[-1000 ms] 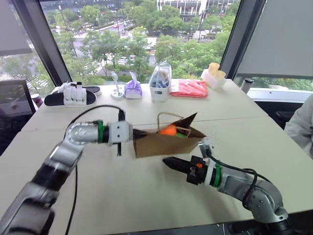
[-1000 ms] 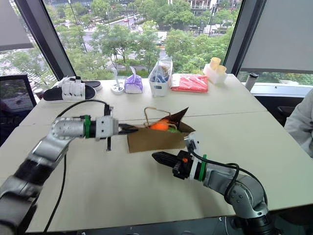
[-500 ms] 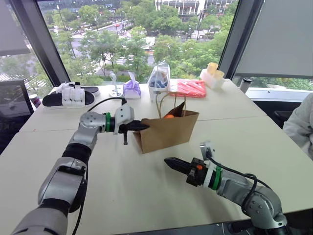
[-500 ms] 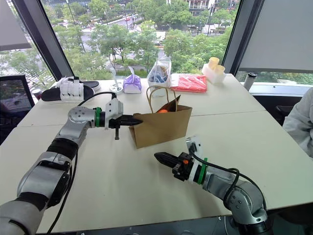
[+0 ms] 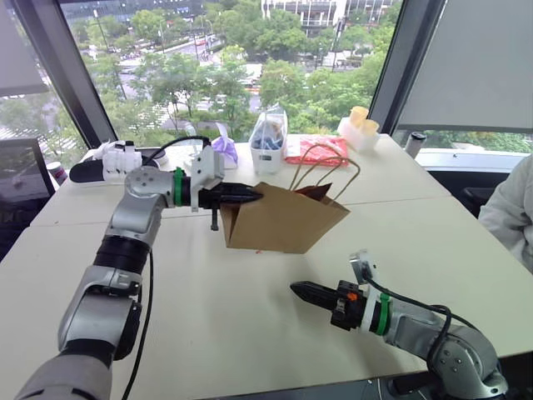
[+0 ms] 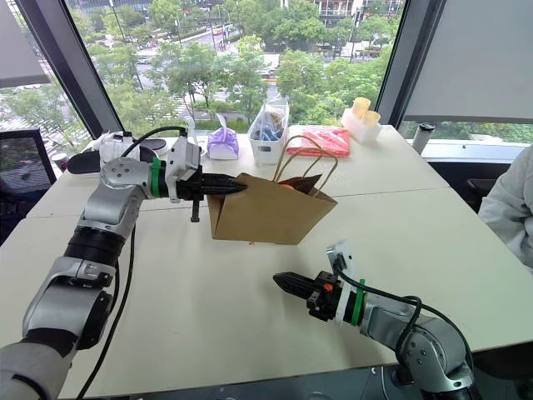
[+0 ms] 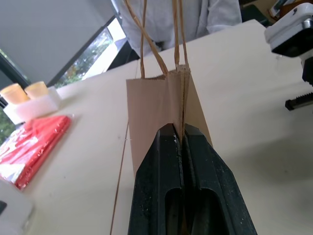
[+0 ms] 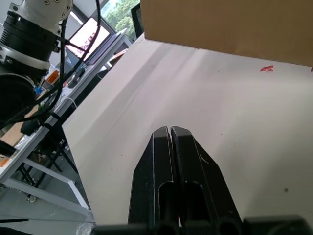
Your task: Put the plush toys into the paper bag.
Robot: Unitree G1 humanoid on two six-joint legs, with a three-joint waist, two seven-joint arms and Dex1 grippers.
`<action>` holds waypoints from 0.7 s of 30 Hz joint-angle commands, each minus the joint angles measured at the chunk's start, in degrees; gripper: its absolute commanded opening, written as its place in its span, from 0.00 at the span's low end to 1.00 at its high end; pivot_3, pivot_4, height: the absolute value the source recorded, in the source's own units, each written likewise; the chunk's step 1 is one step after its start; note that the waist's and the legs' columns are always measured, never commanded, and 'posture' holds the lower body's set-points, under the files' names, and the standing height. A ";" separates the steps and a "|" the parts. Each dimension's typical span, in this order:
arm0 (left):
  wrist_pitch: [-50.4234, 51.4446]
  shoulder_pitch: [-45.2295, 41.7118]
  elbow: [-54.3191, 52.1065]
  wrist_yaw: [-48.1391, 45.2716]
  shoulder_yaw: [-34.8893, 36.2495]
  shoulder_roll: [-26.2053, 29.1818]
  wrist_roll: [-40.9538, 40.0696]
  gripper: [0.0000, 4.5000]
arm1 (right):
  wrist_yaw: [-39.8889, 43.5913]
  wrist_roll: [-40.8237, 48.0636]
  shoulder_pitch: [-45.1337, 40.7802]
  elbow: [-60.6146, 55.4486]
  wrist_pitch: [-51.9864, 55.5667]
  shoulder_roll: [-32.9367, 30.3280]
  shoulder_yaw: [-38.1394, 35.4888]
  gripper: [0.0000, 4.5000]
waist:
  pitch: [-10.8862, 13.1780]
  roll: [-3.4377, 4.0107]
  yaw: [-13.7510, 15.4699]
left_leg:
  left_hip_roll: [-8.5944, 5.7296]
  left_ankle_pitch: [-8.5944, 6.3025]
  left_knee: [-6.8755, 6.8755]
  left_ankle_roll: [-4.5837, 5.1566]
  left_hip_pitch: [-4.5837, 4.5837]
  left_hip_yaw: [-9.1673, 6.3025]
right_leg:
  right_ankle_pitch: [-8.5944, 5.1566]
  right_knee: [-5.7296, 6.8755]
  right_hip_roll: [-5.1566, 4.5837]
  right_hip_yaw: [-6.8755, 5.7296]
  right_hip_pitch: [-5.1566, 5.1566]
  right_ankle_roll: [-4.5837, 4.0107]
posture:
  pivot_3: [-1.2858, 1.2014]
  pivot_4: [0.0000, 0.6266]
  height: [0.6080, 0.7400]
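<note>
Tabletop (image 5: 208,333) is seen filling the lower two thirds of the frame, pale and bare around the centre. At mid-frame the paper bag (image 5: 287,223) is held tilted, its handles leaning toward the upper right, the fold at its left edge being pinched by the left gripper (image 5: 248,197), whose fingers are pressed together on the paper. Of the plush toys, only a small orange patch (image 6: 287,187) is glimpsed at the bag's mouth; the green one cannot be made out. The right gripper (image 5: 304,291), lower right of centre, is closed on nothing and hovers low over the table. The bag is judged best set upright gently, mouth kept upward so nothing spills. Room is open toward the lower left; clutter (image 5: 271,142) lines the upper edge by the window.
</note>
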 commanded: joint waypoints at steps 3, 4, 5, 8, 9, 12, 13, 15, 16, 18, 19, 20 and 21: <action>-6.53 3.34 5.28 1.55 0.15 3.35 5.28 0.02 | 0.00 -0.11 0.36 -0.96 -0.89 0.15 -1.22 0.00 | 0.00 0.00 -0.11 | 0.02 0.01 0.00 -0.01 -0.01 -0.01 | 0.00 0.01 0.03 0.00 -0.01 -0.01 | 0.52 0.24 1.00; -7.88 3.52 6.85 2.62 0.32 3.34 6.09 0.02 | -0.11 -0.10 0.41 -1.00 -0.85 0.27 -1.23 0.00 | 0.00 0.00 0.08 | 0.02 0.01 0.01 -0.02 -0.02 -0.02 | 0.00 0.01 0.03 0.00 -0.01 -0.01 | 0.52 0.24 1.00; -9.28 3.58 8.44 3.70 0.50 3.24 6.88 0.02 | -0.22 -0.17 0.44 -1.06 -0.83 0.38 -1.17 0.00 | 0.00 -0.01 0.40 | 0.02 0.01 0.02 -0.02 -0.03 -0.02 | 0.00 0.00 0.02 0.00 0.00 -0.01 | 0.52 0.24 1.00; -12.28 3.04 11.88 5.99 0.83 2.68 8.38 0.02 | -0.41 -0.20 0.29 -1.02 -0.64 0.50 -1.08 0.00 | -0.01 -0.04 0.87 | 0.00 0.01 0.07 -0.02 -0.07 -0.04 | 0.01 -0.03 0.01 0.00 0.03 -0.01 | 0.52 0.24 1.00; -13.27 2.97 12.68 6.39 0.75 2.55 8.79 0.02 | -0.34 -0.32 0.22 -0.86 -0.62 0.46 -1.03 0.00 | -0.01 -0.04 0.85 | -0.01 0.01 0.07 -0.02 -0.08 -0.04 | 0.01 -0.05 0.00 0.00 0.04 -0.01 | 0.52 0.24 1.00; -16.23 2.85 14.44 7.07 0.39 2.30 9.87 0.07 | 0.06 -0.99 -0.16 -0.19 -0.69 0.15 -0.77 0.00 | -0.02 -0.05 0.68 | -0.01 0.01 0.06 -0.02 -0.06 -0.04 | 0.01 -0.05 0.00 0.00 0.04 -0.01 | 0.52 0.24 1.00; -16.34 2.78 14.57 6.98 0.44 2.16 9.84 0.13 | 0.13 -1.12 -0.36 0.04 -0.68 0.15 -0.77 0.00 | -0.02 -0.05 0.67 | -0.01 0.01 0.04 -0.02 -0.06 -0.04 | 0.01 -0.04 0.00 0.00 0.02 -0.01 | 0.52 0.24 1.00; -16.18 2.90 14.26 6.59 0.47 2.02 9.67 0.30 | 0.10 -1.27 -0.77 0.31 -0.62 0.22 -0.78 0.00 | -0.02 -0.05 0.58 | 0.00 0.01 0.03 -0.02 -0.06 -0.04 | 0.01 -0.01 0.01 0.00 -0.01 -0.01 | 0.52 0.24 1.00; -16.26 2.94 14.12 6.51 0.50 2.00 9.65 0.41 | 0.04 -1.29 -0.98 0.43 -0.57 0.28 -0.78 0.00 | -0.02 -0.05 0.58 | 0.00 0.01 0.03 -0.02 -0.06 -0.03 | 0.01 0.00 0.01 0.00 -0.02 -0.01 | 0.52 0.24 1.00; -16.01 3.12 13.62 6.51 0.64 2.14 9.60 0.62 | -0.01 -1.39 -1.19 0.52 -0.54 0.36 -0.69 0.00 | -0.02 -0.05 0.57 | 0.00 0.01 0.03 -0.02 -0.06 -0.03 | 0.01 0.00 0.01 0.00 -0.02 -0.01 | 0.52 0.24 1.00; -15.03 3.34 12.93 6.97 0.68 2.60 9.87 0.72 | 0.02 -1.50 -1.15 0.46 -0.52 0.42 -0.55 0.00 | -0.02 -0.05 0.56 | 0.00 0.01 0.03 -0.02 -0.07 -0.03 | 0.01 0.00 0.01 0.00 -0.02 -0.01 | 0.52 0.24 1.00; -14.11 3.61 12.15 7.30 0.82 3.06 9.93 0.81 | 0.07 -1.62 -1.06 0.38 -0.52 0.45 -0.43 0.00 | -0.02 -0.05 0.56 | 0.00 0.01 0.03 -0.02 -0.06 -0.03 | 0.01 0.00 0.01 0.00 -0.02 -0.01 | 0.52 0.24 1.00; -13.48 3.80 11.59 7.54 0.91 3.36 9.97 0.81 | 0.11 -1.71 -1.00 0.32 -0.51 0.48 -0.35 0.00 | -0.02 -0.05 0.56 | 0.00 0.01 0.03 -0.02 -0.06 -0.03 | 0.01 0.01 0.01 0.00 -0.02 -0.01 | 0.52 0.24 1.00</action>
